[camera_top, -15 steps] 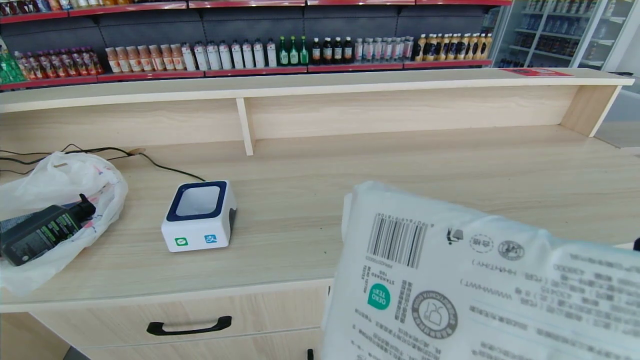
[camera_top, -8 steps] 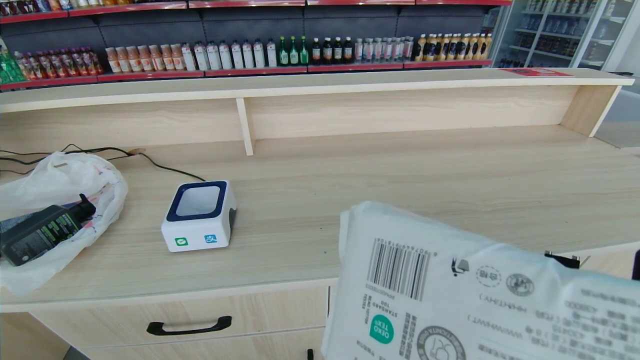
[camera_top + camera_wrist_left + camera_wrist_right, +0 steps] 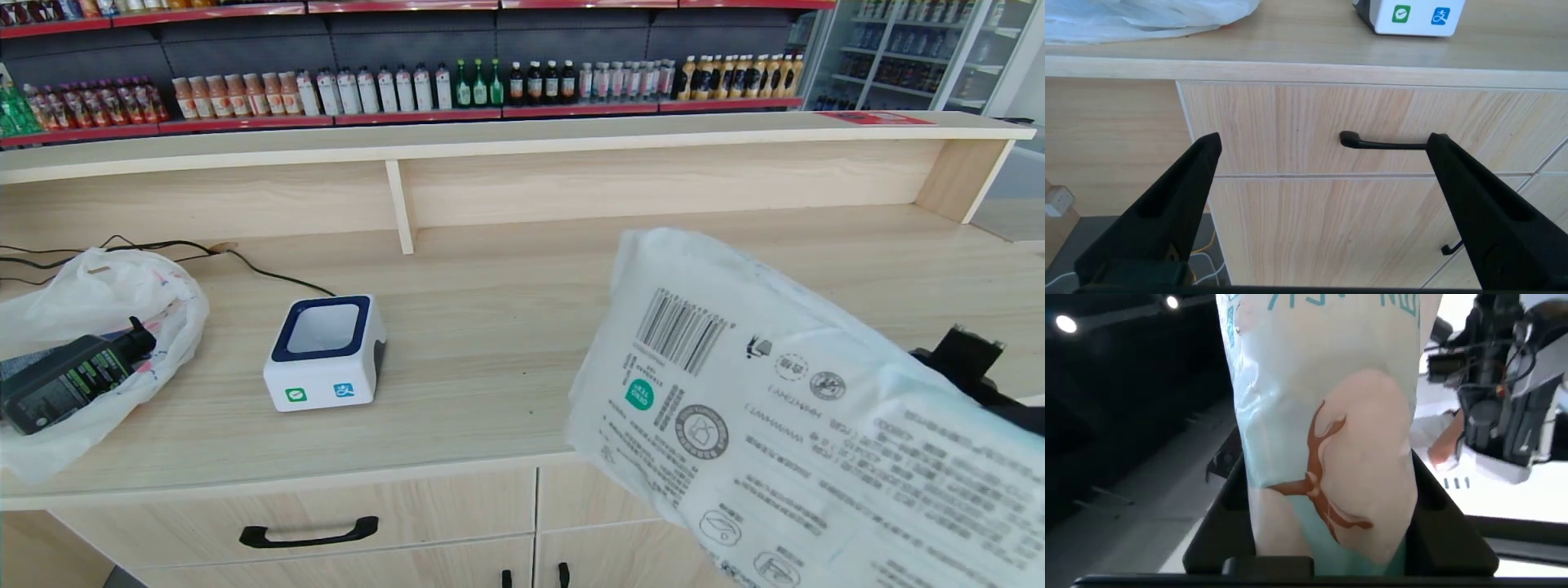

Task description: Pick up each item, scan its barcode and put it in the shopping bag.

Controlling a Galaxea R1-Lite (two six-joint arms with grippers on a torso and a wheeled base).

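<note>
The counter (image 3: 522, 294) is stretching wide across the head view, its front edge running left to right above the drawer front (image 3: 294, 510). At the back a raised ledge (image 3: 506, 135) is closing it off, with an upright divider (image 3: 400, 206) standing behind the scanner (image 3: 326, 353). Bare wood is lying open between the scanner and the right end, and from the front edge back to the ledge wall. The shopping bag (image 3: 98, 294) is slumping at the left end, just beside the scanner, with a dark bottle (image 3: 69, 377) lying in its mouth. A cable (image 3: 269, 273) is trailing behind them.

The right gripper (image 3: 1327, 482) is holding the package (image 3: 784, 425) up on the right side, its jaws clamped across the soft pack's end. The pack is tilting over the counter's front edge, well apart from the scanner, with its barcode (image 3: 682, 331) facing up toward the head camera.

The left gripper (image 3: 1323, 147) is hanging below the counter edge, facing the drawer front, with its jaws spread wide and nothing between them. The drawer handle (image 3: 1384, 144) is showing farther off between the two fingers
</note>
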